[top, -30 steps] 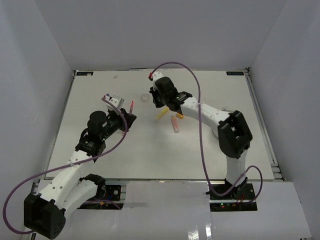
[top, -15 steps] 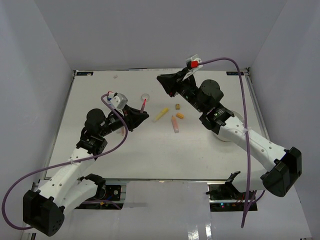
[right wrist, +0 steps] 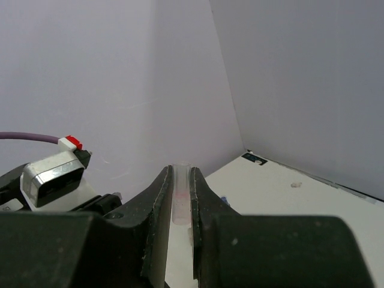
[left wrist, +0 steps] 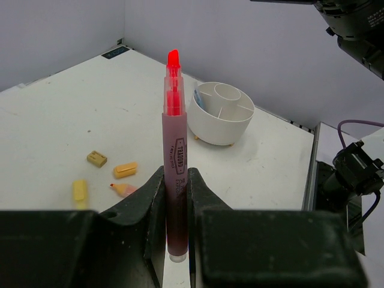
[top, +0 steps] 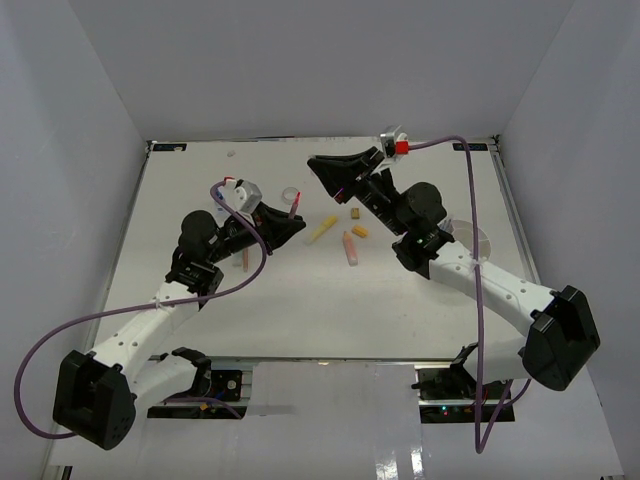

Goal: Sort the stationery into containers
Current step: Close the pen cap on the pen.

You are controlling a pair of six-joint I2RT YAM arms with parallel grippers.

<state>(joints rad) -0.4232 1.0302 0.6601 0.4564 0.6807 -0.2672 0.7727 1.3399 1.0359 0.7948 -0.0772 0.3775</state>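
My left gripper (top: 290, 224) is shut on an uncapped red highlighter (left wrist: 174, 144), held upright with its tip pointing away in the left wrist view. My right gripper (top: 319, 167) is raised above the far middle of the table and is shut on a clear cap (right wrist: 180, 192). The round white divided tub (left wrist: 221, 114) stands at the right, partly hidden behind my right arm in the top view (top: 482, 238). On the table between the grippers lie a yellow pen (top: 322, 228), a pink-orange marker (top: 349, 247), a brown eraser (top: 354, 212) and an orange piece (top: 360, 231).
A clear tape ring (top: 291, 194) lies beside my left gripper. A pink item (top: 245, 260) lies under my left arm. A small clear bit (top: 232, 154) sits by the back wall. Walls enclose the table on three sides.
My right arm has unfolded and lifted its gripper up and back from the table. My left gripper has moved right with the highlighter, so the two grippers now face each other closely.
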